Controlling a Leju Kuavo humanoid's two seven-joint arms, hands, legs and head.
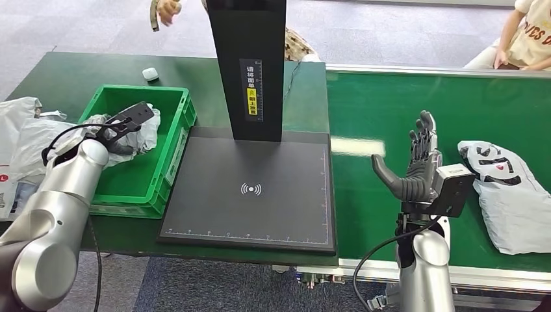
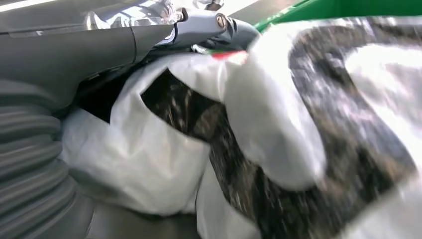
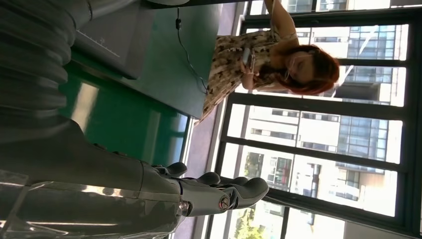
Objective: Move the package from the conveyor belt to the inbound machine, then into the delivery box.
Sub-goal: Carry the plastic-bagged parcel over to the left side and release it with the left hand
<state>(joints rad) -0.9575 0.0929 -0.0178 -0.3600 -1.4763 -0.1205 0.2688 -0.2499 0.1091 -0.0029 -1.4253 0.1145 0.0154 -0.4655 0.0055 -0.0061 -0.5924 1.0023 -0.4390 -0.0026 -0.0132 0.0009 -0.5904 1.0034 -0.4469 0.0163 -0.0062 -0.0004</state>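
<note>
Left hand [image 1: 127, 123] sits at left of the head frame, over the green delivery box [image 1: 175, 149], fingers laid on a white package with black print [image 1: 146, 133] that lies inside the box. Left wrist view: package [image 2: 278, 129] pressed right up against the hand [image 2: 99, 45], crumpled plastic, a finger across its upper edge. Can't tell from either view whether the fingers actually grip it or just rest on it.

Right hand [image 1: 416, 166] at centre-right of the head frame, raised above the green conveyor belt [image 1: 390, 117], palm upright, fingers straight and spread, thumb out to the left. Holds nothing. Right wrist view shows the same: fingers [image 3: 239, 191] extended, nothing between them.

Second white package with black print [image 1: 507, 188] lies flat on the belt at right of the frame, just beside the right hand, not touching.

Inbound machine: black scan plate [image 1: 253, 195] at frame centre between box and belt, black post [image 1: 250, 65] rising from its far edge with a yellow label.

More white bags [image 1: 19, 143] piled at the far left edge outside the box. Small white object [image 1: 150, 73] on the green table behind the box. One person's hand at top left [image 1: 167, 10], another person seated at top right [image 1: 526, 36].
</note>
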